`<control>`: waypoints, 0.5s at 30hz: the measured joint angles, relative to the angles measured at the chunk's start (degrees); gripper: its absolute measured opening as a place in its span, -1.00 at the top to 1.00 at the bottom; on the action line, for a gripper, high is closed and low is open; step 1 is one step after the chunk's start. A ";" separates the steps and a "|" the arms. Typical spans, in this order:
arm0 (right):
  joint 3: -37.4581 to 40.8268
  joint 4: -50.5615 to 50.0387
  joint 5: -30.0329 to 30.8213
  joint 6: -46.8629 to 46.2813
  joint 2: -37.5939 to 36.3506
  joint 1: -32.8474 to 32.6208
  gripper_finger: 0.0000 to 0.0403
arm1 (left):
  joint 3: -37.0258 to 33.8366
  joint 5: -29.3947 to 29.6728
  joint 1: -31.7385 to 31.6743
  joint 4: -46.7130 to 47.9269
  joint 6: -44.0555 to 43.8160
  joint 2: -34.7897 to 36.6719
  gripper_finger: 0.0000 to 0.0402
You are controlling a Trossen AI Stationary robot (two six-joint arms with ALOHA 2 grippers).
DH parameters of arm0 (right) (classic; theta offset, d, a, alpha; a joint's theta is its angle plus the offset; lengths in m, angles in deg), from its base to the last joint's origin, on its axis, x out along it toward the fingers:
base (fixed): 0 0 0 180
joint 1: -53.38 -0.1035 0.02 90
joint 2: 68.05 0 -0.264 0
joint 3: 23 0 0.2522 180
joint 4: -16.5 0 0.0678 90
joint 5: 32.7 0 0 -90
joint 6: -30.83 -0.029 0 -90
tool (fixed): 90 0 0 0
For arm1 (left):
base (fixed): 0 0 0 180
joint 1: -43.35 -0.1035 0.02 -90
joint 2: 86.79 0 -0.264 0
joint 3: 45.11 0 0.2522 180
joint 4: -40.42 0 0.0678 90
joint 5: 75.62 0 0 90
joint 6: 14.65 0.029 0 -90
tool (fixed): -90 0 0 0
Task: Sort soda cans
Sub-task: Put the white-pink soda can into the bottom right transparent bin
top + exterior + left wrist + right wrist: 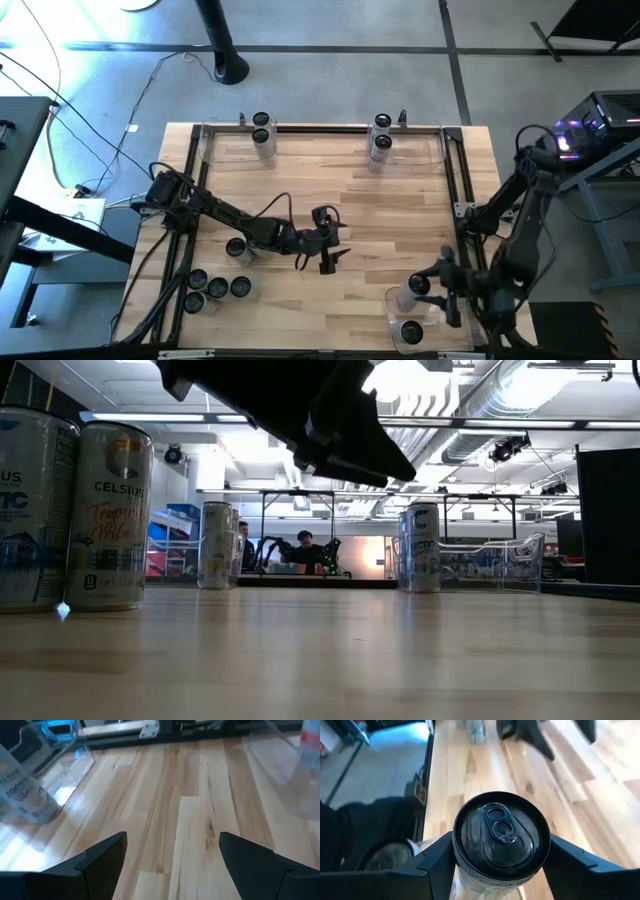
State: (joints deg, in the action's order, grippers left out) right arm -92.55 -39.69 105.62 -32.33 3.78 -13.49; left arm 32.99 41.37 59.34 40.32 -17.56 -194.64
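My right gripper (pixel 420 291) is shut on a soda can (pixel 501 836) with a dark top, above the clear bin (pixel 391 312) at the table's near right corner. Another can (pixel 411 331) stands in that bin. My left gripper (pixel 172 836) hovers open over bare wood at mid-table (pixel 338 246), nothing between its fingers. Several loose cans (pixel 217 288) stand on their bases near the left front edge, one (pixel 237 249) a little apart. Two cans (pixel 262 135) and two more (pixel 381 140) stand in the far bins. My right gripper pinches the can's side just under its rim (pixel 457 862) between its two fingers (pixel 437 857), one on each side. The fingers come slanting down from the table's right. The can is tilted in the hold; its base is hidden, so I cannot tell whether it rests on anything.
Clear plastic bins (pixel 225 150) (pixel 425 152) line the far edge inside a dark frame (pixel 455 170). In the low view two cans (pixel 108 515) loom at the near left, and people stand in the room behind. Open wood lies between the arms.
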 joint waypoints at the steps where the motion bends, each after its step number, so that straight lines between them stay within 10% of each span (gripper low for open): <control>1: 0.00 0.30 -0.71 0.01 0.84 0.00 -0.15 | 0.00 -0.37 0.00 -0.21 0.00 0.00 -0.54; 15: 0.07 9.73 -1.35 9.40 9.70 0.24 -0.15 | 0.00 -0.90 -0.26 -1.10 0.15 -0.04 -0.54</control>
State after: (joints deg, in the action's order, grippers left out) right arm -92.48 -29.96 104.27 -22.94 13.48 -13.25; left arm 32.99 40.46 59.08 39.22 -17.41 -194.68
